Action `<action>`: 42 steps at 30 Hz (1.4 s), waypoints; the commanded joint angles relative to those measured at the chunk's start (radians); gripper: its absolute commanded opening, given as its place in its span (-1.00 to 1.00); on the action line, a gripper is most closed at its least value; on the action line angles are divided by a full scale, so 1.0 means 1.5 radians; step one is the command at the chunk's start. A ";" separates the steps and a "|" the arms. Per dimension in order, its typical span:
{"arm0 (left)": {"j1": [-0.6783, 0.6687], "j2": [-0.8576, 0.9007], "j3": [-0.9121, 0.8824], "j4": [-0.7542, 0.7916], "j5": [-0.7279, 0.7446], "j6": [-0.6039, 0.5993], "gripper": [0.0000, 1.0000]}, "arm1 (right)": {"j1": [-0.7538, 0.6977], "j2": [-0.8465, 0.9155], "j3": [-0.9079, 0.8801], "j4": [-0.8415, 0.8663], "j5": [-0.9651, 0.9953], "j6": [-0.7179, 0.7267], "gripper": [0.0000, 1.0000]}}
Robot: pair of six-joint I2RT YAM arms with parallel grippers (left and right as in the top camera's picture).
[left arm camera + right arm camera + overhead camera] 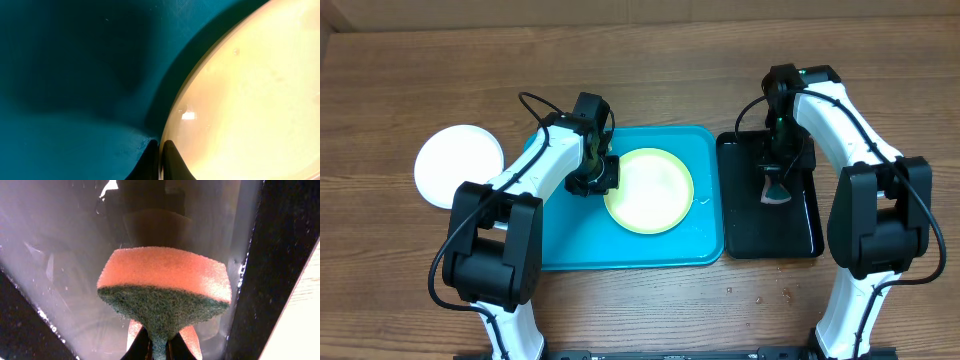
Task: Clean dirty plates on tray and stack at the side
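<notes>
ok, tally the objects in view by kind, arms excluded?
Plates: 2, the white plate and the yellow-green plate
Trays: 2, the blue tray and the black tray
Sponges: 1, the sponge
Total: 5

**Cyan, Yellow-Green and Orange on Brown Wood**

The tray is bright cyan-blue, turning teal in shadow. The yellow-green plate is pale and unpatterned. The white plate is plain. The black tray is glossy. The sponge is orange over dark green scouring fibre. The table shows brown wood grain. The arms are white with black joints.
</notes>
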 commanded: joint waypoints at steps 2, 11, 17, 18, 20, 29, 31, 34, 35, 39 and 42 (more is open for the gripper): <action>-0.005 0.005 -0.011 0.004 -0.005 -0.010 -0.92 | 0.002 -0.020 -0.001 0.001 0.014 0.009 -0.92; -0.005 0.005 -0.011 0.005 -0.005 -0.010 -0.91 | 0.002 -0.020 -0.034 0.029 0.014 0.003 -0.37; -0.005 0.005 -0.011 0.004 -0.005 -0.010 -0.86 | 0.002 -0.021 0.053 -0.022 0.015 -0.011 -0.08; -0.005 0.005 -0.011 0.004 -0.005 -0.010 -0.84 | 0.000 -0.021 0.077 -0.034 0.015 -0.011 0.00; -0.005 0.005 -0.011 0.001 -0.005 -0.010 -0.82 | -0.010 -0.021 0.126 -0.055 0.015 -0.011 0.07; -0.019 0.006 -0.032 0.006 -0.010 -0.041 -0.66 | -0.136 -0.020 0.195 -0.073 0.015 -0.003 0.44; -0.026 0.006 -0.042 0.019 -0.010 -0.045 -0.66 | -0.171 -0.020 0.195 -0.070 0.015 -0.003 0.61; -0.036 0.006 -0.048 0.032 -0.011 -0.045 -0.74 | -0.227 -0.020 0.195 -0.069 0.015 -0.004 1.00; -0.038 0.006 -0.048 0.034 -0.010 -0.045 -0.85 | -0.244 -0.020 0.195 -0.068 0.015 -0.003 1.00; -0.035 0.005 -0.032 0.022 -0.029 -0.045 -0.92 | -0.301 -0.020 0.195 -0.047 0.015 -0.004 1.00; -0.026 0.005 0.002 -0.005 -0.055 -0.044 -0.92 | -0.330 -0.020 0.195 -0.020 0.015 -0.004 1.00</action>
